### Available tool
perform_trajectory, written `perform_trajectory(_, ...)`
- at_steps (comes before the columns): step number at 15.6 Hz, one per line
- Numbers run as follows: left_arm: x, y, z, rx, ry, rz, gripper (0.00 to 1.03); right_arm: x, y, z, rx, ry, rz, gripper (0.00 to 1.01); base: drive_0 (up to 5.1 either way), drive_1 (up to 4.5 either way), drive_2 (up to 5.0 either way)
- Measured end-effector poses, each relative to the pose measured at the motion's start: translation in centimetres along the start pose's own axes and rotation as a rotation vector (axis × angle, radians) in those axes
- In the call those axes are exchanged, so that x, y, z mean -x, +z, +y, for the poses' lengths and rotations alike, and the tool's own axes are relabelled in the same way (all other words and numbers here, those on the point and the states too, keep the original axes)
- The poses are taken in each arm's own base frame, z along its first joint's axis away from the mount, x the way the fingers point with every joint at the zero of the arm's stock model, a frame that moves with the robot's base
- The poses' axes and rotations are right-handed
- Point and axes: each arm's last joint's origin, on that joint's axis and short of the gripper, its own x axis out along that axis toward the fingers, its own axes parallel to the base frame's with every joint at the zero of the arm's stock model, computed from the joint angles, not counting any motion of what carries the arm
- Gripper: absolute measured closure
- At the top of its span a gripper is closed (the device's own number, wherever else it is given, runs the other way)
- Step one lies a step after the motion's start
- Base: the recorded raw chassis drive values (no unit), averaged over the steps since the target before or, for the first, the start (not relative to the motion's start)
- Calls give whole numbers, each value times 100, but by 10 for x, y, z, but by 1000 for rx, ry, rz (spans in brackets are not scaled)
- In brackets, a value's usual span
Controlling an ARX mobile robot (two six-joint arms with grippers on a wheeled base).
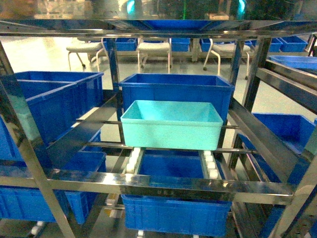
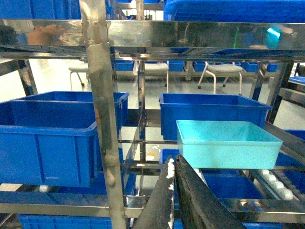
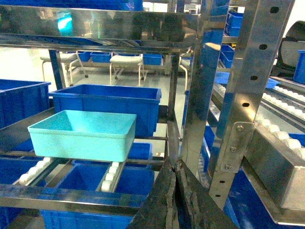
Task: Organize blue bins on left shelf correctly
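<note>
Both my grippers sit right at the bottom of their wrist views, dark and blurry. Left gripper: the two fingers are pressed together, nothing between them. Right gripper: fingers also closed tight on nothing. Neither shows in the head view.

Ahead of my left fingers and a bit to the right is the turquoise bin, well apart from the tips, no contact. From my right fingers it is ahead and to the left, also clear of them. It sits upright, open side up, empty, on the two rails of white rollers of the left shelf, set well back from the front steel beam (the beam is between my fingers and the bin). Long axis runs side to side across the shelf, so a long wall faces me and the short ends point left and right. It looks square to the beam in the head view.

Directly behind it, touching or nearly so (cannot tell), is a dark blue ribbed bin, same tier, also long side across. More dark blue bins sit in the bay off to the left of my left fingers, and another blue bin on the tier below. A steel upright post stands close on the left of my left fingers; a perforated post stands to the right of my right fingers. White chairs are far back on the floor.
</note>
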Motion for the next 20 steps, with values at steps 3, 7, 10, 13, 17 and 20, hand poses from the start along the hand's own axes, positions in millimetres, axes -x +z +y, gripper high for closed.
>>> perform_trajectory(3, 5, 0, 0, 0, 0, 0, 101, 5, 0, 0, 0, 0, -3, 99, 0, 0, 0)
perform_trajectory(7, 17, -7, 0, 0, 0, 48, 101, 10, -1, 0, 0, 0, 8, 99, 0, 0, 0)
perform_trajectory(10, 18, -4, 0, 0, 2, 14, 101, 20, -4, 0, 1, 0, 17, 99, 0, 0, 0)
perform_trajectory(13, 18, -4, 0, 0, 0, 15, 101, 20, -3, 0, 1, 0, 10, 99, 0, 0, 0)
perform_trajectory(17, 18, -4, 0, 0, 0, 16, 65, 20, -3, 0, 1, 0, 10, 63, 0, 0, 0)
perform_trajectory(20, 18, -4, 0, 0, 0, 16, 25, 20, -3, 0, 1, 0, 10, 23, 0, 0, 0)
